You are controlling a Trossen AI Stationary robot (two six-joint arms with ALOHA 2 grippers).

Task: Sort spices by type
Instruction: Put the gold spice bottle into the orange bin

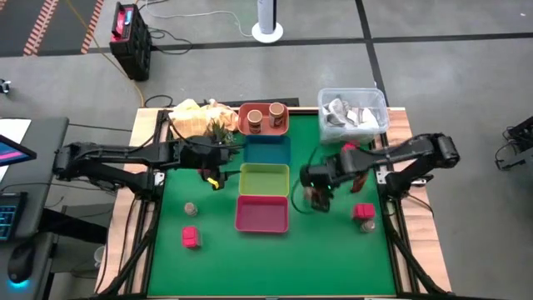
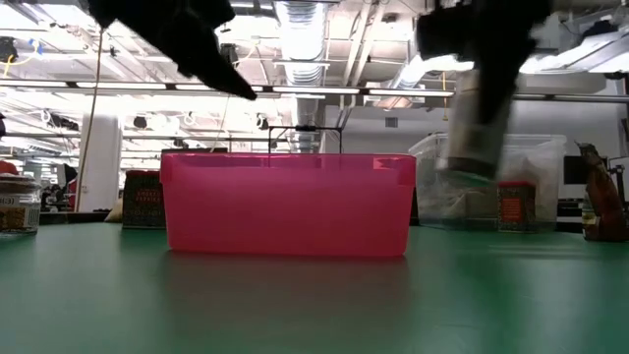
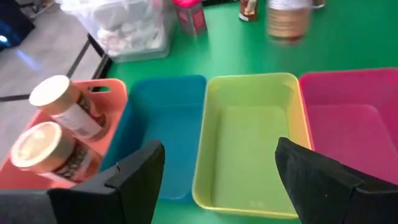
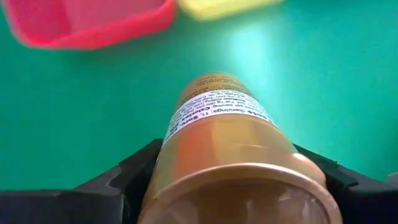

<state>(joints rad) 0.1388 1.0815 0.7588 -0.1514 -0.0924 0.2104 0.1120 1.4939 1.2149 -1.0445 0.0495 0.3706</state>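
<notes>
Two jars (image 1: 264, 117) stand in the end tray (image 1: 286, 125) (tub (image 1: 375, 102) beside it), three trays (image 1: 263, 182) lined up in front.

Glossy translucent plastic pink tray (image 2: 287, 205); smooth matt green counter (image 1: 275, 258); shiny amber jar (image 4: 225, 146) with white paper label; clear plastic tub (image 1: 379, 107) holding silvery wrappers.

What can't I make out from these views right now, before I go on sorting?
- Jar in the right claw: label print only partly readable in the right wrist view; motion-smeared in the low view.
- Green tray and blue tray: hidden behind the pink tray in the low view.
- Small jar left of the trays: too small in the high view to tell its type.
- Tub contents: indistinct.
</notes>
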